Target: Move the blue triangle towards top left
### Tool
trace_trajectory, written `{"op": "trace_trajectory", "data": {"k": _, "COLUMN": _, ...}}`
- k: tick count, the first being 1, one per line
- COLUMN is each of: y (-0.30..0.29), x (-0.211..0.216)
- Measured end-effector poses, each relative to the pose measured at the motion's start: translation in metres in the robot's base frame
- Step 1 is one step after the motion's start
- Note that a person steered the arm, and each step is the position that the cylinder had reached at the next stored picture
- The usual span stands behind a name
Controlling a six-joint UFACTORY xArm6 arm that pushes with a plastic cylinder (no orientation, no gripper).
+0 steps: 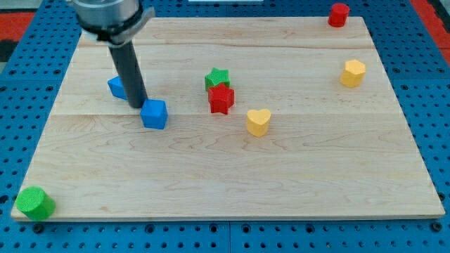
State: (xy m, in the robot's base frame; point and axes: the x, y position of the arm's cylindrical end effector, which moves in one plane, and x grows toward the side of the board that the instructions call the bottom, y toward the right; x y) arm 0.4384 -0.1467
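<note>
A small blue block (116, 87) lies at the board's upper left, partly hidden behind my rod, so its shape is hard to make out; it may be the triangle. A blue cube (155, 114) lies just below and to the right of it. My tip (139, 105) rests on the board between the two, touching or nearly touching the cube's upper left edge and just right of the small blue block.
A green star (217, 77) and a red star (221, 99) sit together at the centre. A yellow heart (258, 121) is to their lower right. There is a yellow hexagon (353, 72) at the right, a red cylinder (339, 15) at the top right and a green cylinder (34, 202) at the bottom left corner.
</note>
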Motion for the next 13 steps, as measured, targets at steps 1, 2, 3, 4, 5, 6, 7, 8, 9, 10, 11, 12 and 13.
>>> {"op": "trace_trajectory", "data": {"k": 1, "y": -0.012, "x": 0.040}}
{"op": "trace_trajectory", "data": {"k": 2, "y": -0.012, "x": 0.047}}
{"op": "trace_trajectory", "data": {"k": 3, "y": -0.020, "x": 0.038}}
{"op": "trace_trajectory", "data": {"k": 4, "y": -0.033, "x": 0.031}}
{"op": "trace_trajectory", "data": {"k": 5, "y": -0.027, "x": 0.017}}
{"op": "trace_trajectory", "data": {"k": 6, "y": -0.009, "x": -0.002}}
{"op": "trace_trajectory", "data": {"k": 7, "y": -0.017, "x": -0.031}}
{"op": "trace_trajectory", "data": {"k": 8, "y": -0.036, "x": -0.062}}
{"op": "trace_trajectory", "data": {"k": 9, "y": -0.080, "x": -0.076}}
{"op": "trace_trajectory", "data": {"k": 10, "y": -0.096, "x": -0.077}}
{"op": "trace_trajectory", "data": {"k": 11, "y": -0.086, "x": -0.074}}
{"op": "trace_trajectory", "data": {"k": 12, "y": -0.058, "x": -0.064}}
{"op": "trace_trajectory", "data": {"k": 13, "y": -0.057, "x": -0.094}}
